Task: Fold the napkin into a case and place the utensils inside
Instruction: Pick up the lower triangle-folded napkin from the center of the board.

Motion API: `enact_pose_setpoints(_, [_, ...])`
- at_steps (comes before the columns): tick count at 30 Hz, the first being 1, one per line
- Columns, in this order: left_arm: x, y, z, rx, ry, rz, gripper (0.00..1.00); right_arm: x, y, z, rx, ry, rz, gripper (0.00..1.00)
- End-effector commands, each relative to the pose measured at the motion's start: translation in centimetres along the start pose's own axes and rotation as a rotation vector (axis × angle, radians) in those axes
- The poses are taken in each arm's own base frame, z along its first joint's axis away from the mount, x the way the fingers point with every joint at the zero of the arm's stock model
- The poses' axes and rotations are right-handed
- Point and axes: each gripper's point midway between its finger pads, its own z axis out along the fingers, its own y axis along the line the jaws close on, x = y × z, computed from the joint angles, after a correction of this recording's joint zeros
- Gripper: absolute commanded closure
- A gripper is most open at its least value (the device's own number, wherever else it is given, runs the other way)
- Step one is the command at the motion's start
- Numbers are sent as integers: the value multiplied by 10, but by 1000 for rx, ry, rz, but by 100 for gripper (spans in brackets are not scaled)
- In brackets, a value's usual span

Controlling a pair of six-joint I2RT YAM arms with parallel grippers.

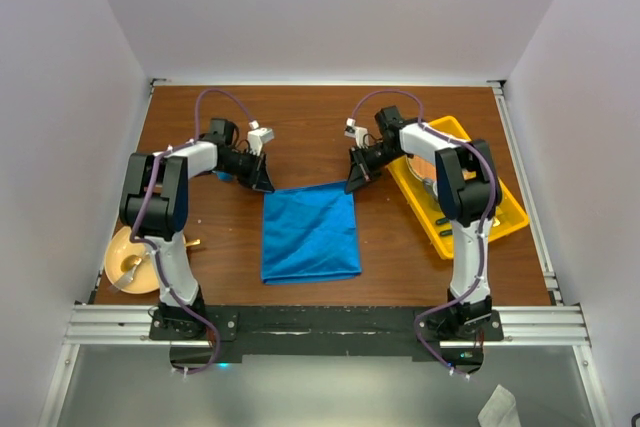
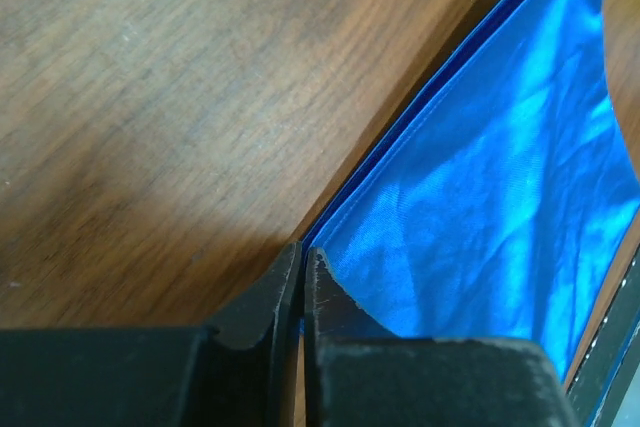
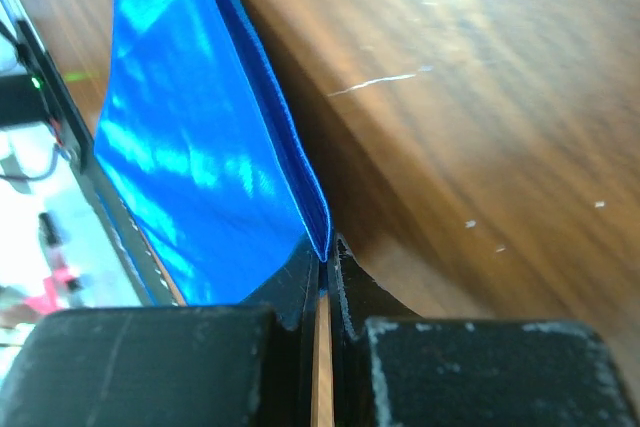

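**Top view.** You see the napkin point(image 1: 310, 232) lying as a folded blue rectangle on the middle of the wooden table point(image 1: 300, 127), between the two arms. The left gripper point(image 1: 262, 179) sits at its far left corner and the right gripper point(image 1: 357, 179) at its far right corner, and both are down at the cloth's far edge. A yellow tray point(image 1: 505, 202) lies to the right, partly under the right arm and well apart from the cloth. Near the left arm's base, a pale plate point(image 1: 112, 262) holds a gold spoon point(image 1: 132, 265).

**Left wrist view.** Here your left gripper point(image 2: 303, 259) has its jaws pressed together on the corner of the napkin point(image 2: 480, 197). Only a thin sliver of blue shows between the fingertips. The cloth's edge runs away up and to the right in stacked layers over the table point(image 2: 150, 97).

**Right wrist view.** Your right gripper point(image 3: 325, 247) likewise pinches a corner of the napkin point(image 3: 190, 127), jaws nearly meeting on the fabric. The layered edge rises up and to the left from the fingertips, and bare table point(image 3: 480, 97) lies to the right.
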Motion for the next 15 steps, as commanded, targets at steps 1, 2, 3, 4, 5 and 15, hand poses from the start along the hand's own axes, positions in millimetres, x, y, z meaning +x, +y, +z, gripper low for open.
enact_pose_setpoints(1, [-26,-25,-21,42,-77,147,100,-11,29,-17,-25,-51,-239,100])
enact_pose_setpoints(2, [-23,-27,-22,45,-79,155,100,-8,32,-18,-21,-49,-262,100])
enact_pose_setpoints(3, [-23,-29,-24,49,-83,177,100,-7,34,-17,-19,-45,-306,100])
enact_pose_setpoints(4, [-24,-33,-27,50,-89,198,100,-6,32,-17,-6,-43,-327,100])
enact_pose_setpoints(5, [-19,-34,-28,56,-79,216,100,-5,36,-18,-2,-47,-359,100])
enact_pose_setpoints(15, [13,-65,-44,73,-68,443,100,11,63,-18,35,-49,-754,100])
